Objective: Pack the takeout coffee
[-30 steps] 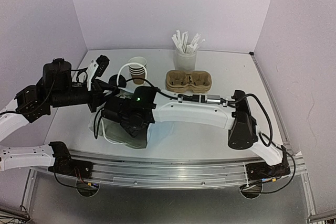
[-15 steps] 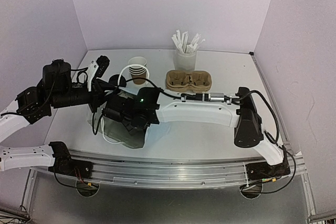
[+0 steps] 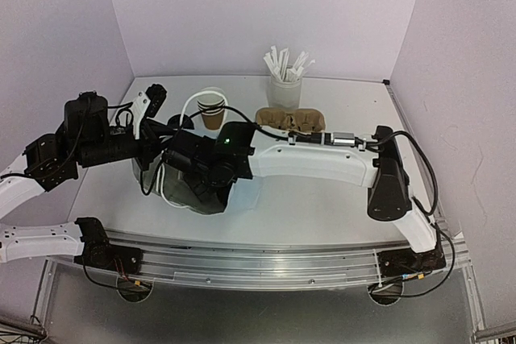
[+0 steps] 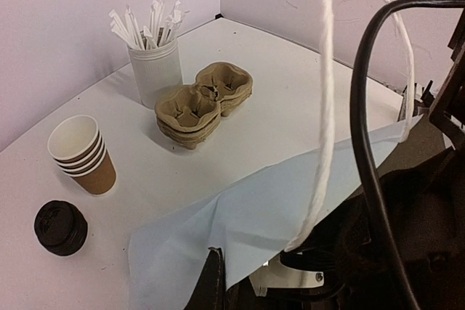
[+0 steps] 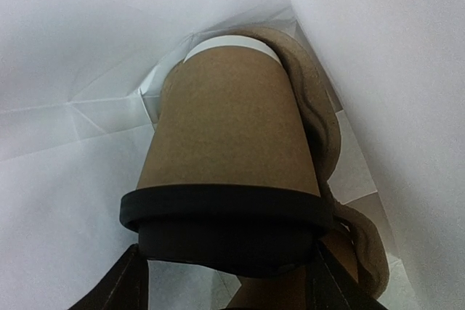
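Down inside the white paper bag (image 5: 65, 56), the right fingers (image 5: 132, 284) sit on either side of the black lid (image 5: 227, 219) of 1 takeout coffee cup (image 5: 229, 121), pressed against its rim, so they are gripping the cup by its lid. The cup's kraft wall runs away from the wrist camera to the white base. A brown pulp carrier (image 5: 316, 117) curls round its right side, touching it, deep in the bag.

From above, the right arm (image 3: 310, 165) reaches all the way across the counter (image 3: 355, 102), its wrist buried in the bag's open mouth at the left. The bag itself is mostly hidden under it.

The left fingers (image 4: 215, 281) are closed, pinched on the near edge of the bag. Its pale wall spreads out in front of the left wrist camera, and the white cord handle (image 4: 325, 107) loops up past it.

Beyond the bag, the spare kraft cups (image 4: 81, 154) stand nested upright in 1 stack. The spare black lids (image 4: 60, 227) lie just beside them, apart from them. Further back, a stack of pulp trays (image 4: 203, 103) rests on the counter, each with 2 wells. Just behind it stands the white cup of wrapped straws (image 4: 154, 63), near the middle of the back edge.
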`<state>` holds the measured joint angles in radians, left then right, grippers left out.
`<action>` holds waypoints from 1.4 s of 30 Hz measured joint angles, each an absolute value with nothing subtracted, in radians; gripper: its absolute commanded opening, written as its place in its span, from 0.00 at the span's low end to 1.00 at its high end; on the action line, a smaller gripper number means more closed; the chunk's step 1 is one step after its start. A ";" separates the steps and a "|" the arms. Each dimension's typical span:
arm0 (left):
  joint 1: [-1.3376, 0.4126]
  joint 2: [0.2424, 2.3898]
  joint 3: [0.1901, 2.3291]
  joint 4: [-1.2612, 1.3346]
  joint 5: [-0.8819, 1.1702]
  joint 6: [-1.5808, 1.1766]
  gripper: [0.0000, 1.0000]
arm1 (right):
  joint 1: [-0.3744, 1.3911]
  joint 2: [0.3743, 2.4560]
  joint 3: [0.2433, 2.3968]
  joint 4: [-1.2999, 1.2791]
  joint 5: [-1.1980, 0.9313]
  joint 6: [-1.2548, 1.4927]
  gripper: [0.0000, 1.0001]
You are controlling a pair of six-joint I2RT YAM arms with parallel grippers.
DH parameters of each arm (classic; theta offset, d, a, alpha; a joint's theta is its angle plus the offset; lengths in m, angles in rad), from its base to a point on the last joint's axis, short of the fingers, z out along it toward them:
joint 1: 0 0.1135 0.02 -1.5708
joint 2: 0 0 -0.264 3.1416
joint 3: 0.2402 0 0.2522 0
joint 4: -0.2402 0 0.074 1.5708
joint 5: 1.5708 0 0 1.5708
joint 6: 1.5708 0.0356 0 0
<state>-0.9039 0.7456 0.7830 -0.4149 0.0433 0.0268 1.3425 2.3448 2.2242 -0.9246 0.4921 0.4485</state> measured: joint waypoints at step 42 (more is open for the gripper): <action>-0.833 0.708 0.738 -0.420 0.060 -0.053 0.00 | 1.446 2.189 2.042 -0.782 0.733 -0.088 0.95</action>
